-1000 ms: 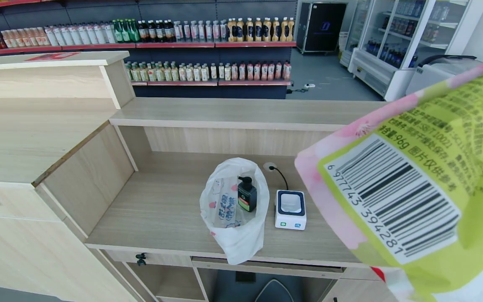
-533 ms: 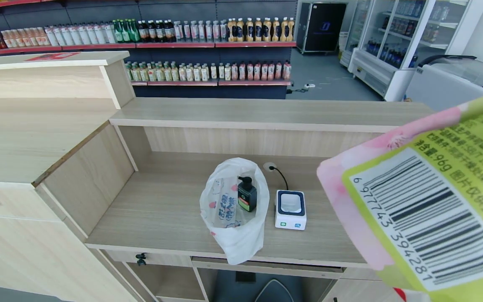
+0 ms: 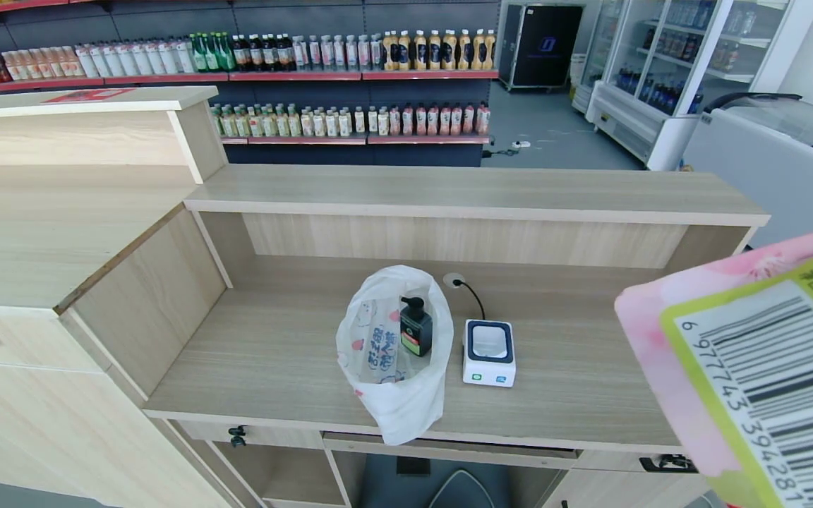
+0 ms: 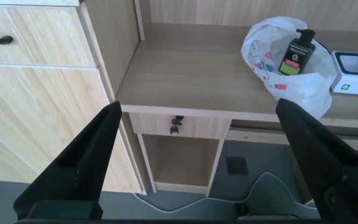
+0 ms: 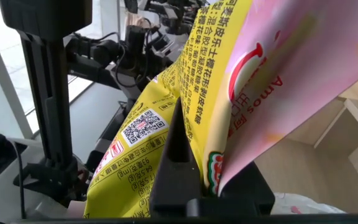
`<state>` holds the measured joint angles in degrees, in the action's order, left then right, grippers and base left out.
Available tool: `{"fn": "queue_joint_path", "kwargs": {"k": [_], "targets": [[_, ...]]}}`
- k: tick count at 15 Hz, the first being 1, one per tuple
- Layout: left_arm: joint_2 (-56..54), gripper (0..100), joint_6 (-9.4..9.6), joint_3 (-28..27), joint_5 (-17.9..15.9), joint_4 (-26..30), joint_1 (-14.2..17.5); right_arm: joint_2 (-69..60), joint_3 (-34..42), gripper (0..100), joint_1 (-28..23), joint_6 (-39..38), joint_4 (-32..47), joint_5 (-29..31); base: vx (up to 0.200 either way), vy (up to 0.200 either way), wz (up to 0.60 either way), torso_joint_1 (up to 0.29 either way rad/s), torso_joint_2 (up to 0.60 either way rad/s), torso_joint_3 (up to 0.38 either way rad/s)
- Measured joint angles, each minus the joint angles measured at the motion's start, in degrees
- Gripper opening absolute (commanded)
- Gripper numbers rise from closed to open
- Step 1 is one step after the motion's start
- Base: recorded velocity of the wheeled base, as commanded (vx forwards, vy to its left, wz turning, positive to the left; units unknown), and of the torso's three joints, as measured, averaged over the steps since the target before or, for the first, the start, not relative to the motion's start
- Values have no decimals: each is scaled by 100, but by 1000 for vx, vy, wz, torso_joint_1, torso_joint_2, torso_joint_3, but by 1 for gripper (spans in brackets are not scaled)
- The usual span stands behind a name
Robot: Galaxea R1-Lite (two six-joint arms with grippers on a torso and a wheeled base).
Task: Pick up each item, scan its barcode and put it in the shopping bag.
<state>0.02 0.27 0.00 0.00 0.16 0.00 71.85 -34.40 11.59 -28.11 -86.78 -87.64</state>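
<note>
Head view: snack packet (image 3: 752,367), barcode toward camera, pinched in your right claw (image 5: 194,149); left claw (image 4: 197,106) spread wide before worktop (image 3: 272,353).

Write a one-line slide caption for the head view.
Barcoded snack packet held at right; on the counter, a scanner beside a shopping bag holding a pump bottle.

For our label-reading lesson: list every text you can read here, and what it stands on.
"6 977743 394281": under the barcode on the pink-and-green snack packet.
Blue lettering on the white plastic shopping bag: too blurred.
Label on the black pump bottle: too small.
</note>
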Motion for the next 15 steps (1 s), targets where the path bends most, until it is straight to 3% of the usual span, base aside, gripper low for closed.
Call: {"fn": "queue_joint_path", "kwargs": {"k": [15], "targets": [[0,100,0,0,0,2,0,150,59,0,-112,830,-11,-2,0,0,0,0,0,0]]}}
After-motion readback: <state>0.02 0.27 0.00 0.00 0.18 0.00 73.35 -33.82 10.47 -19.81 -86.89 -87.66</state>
